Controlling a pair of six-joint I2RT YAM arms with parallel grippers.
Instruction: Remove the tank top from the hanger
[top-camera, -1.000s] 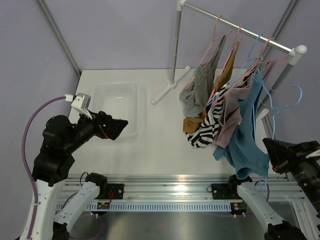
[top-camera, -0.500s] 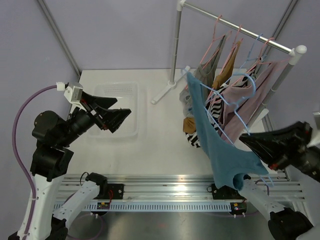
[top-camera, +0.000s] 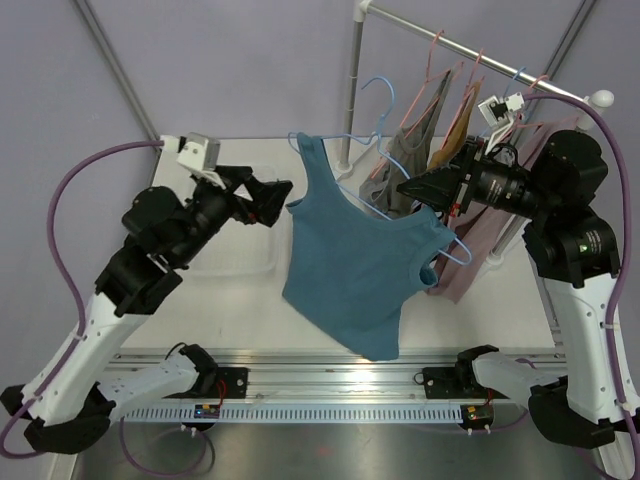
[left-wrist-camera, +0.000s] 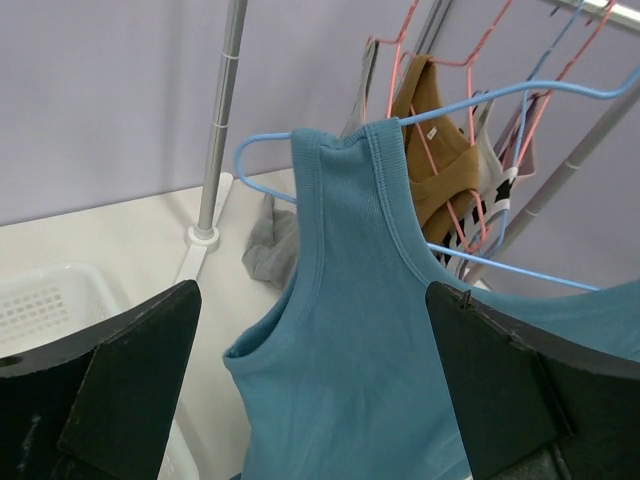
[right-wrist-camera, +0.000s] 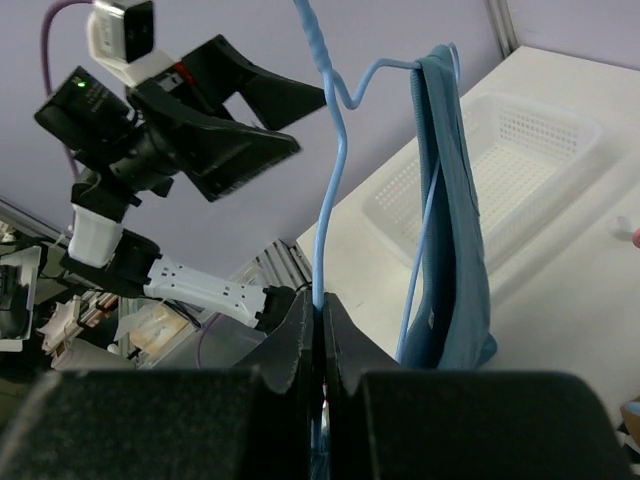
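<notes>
A blue tank top hangs on a light blue wire hanger in mid-air over the table, off the rail. My right gripper is shut on the hanger's wire, and the top hangs edge-on beside it. My left gripper is open, just left of the top's left strap, apart from it. In the left wrist view the top fills the gap between my wide-open fingers, with the hanger through its strap.
A clothes rail at the back right carries several more garments on pink and blue hangers. Its upright post stands behind the top. A white mesh basket sits on the table at the left.
My right gripper has carried the hanger and blue top up and leftward, off the rail side to the table's middle. My left arm has risen and reached right toward the top's strap.
</notes>
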